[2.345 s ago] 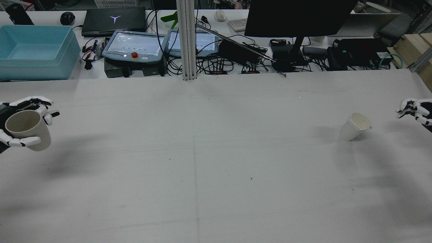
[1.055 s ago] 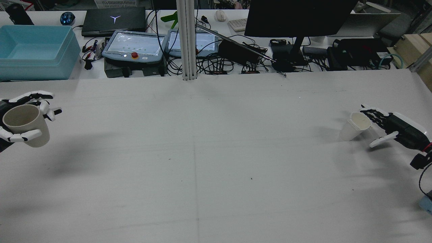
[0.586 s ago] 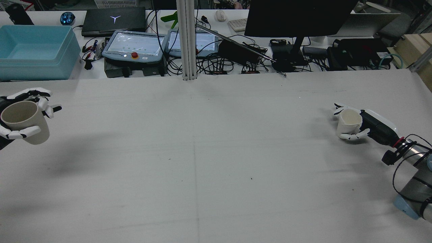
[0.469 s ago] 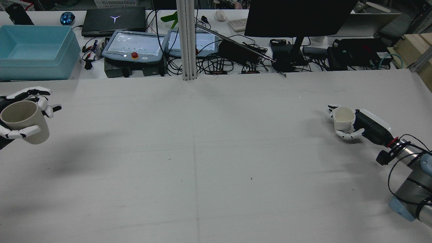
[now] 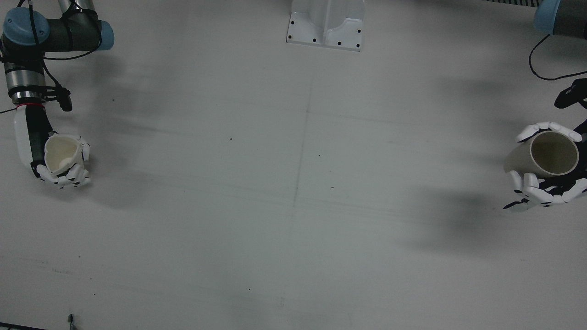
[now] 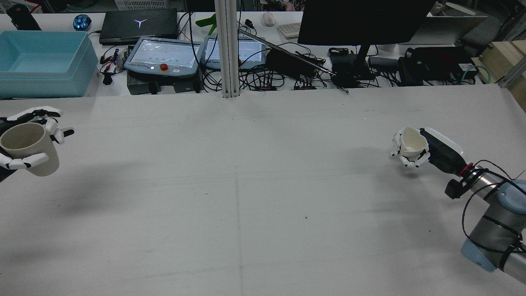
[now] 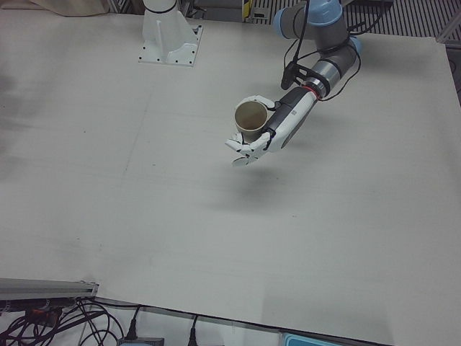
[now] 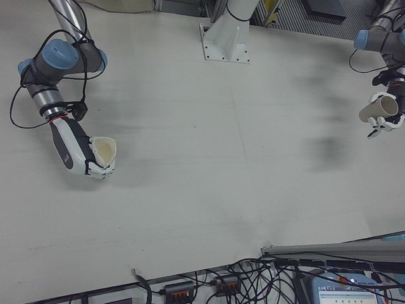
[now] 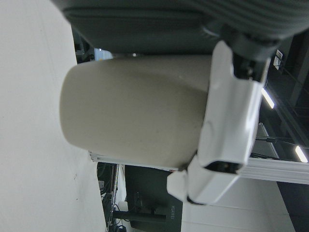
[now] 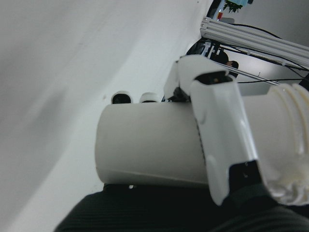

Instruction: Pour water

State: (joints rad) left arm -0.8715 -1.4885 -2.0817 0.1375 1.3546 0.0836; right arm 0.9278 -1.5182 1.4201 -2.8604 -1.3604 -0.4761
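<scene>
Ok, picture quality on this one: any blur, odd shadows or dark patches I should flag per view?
Front view: soft broad shadows on the table, darkest beside the left hand. Rear view: sharp, though the monitor is a black mass. Right hand view: the white cup is soft, with its rim blurred. Left hand view: the beige cup fills the frame, and the background is dim.

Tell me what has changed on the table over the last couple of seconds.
The right robot hand came in from the table's right edge, closed on the white cup that stood tilted on the table, and carried it slightly toward the centre; its rim now looks squeezed. The left robot hand kept holding the beige cup at the left edge, barely shifting.
</scene>
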